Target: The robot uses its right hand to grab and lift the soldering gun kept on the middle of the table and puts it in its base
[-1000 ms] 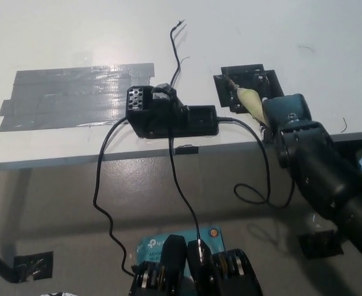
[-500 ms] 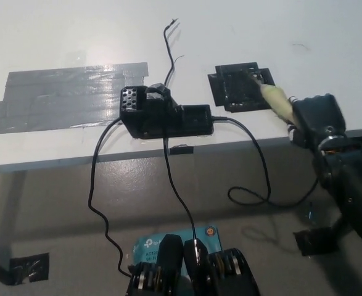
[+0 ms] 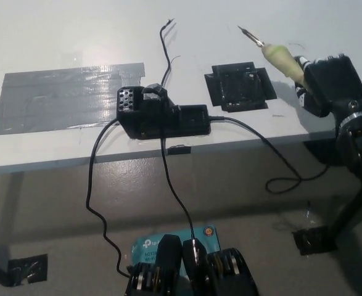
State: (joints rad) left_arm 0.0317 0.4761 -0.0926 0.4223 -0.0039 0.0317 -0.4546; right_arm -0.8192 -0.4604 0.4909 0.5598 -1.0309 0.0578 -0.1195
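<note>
The soldering gun (image 3: pixel 278 55) is clear of the table (image 3: pixel 76 37), held in the air above its right part, beyond and to the right of the black tape patch (image 3: pixel 239 87). Its pale yellow grip points up and to the left, and the thin metal tip stands furthest from the patch, over bare white surface. The right hand (image 3: pixel 329 83), black, has its fingers clamped on the rear end of the grip; it sits just to the right of the patch, over the table's near right edge, with the arm running down off the picture's right side.

A black cable (image 3: pixel 273 151) leaves the right end of the base (image 3: pixel 162 116), runs past the front of the patch, drops off the table edge, loops once below it and rises toward the hand.

The base, a black unit with a perforated block at its left end, lies to the left of the patch, close to the table's front edge. Left of the base, well apart from the patch, a broad area of grey tape (image 3: pixel 63 95) is stuck flat on the table. A thin black wire (image 3: pixel 164 49) rises from the base toward the table's far side.

The left hand is not in view.
</note>
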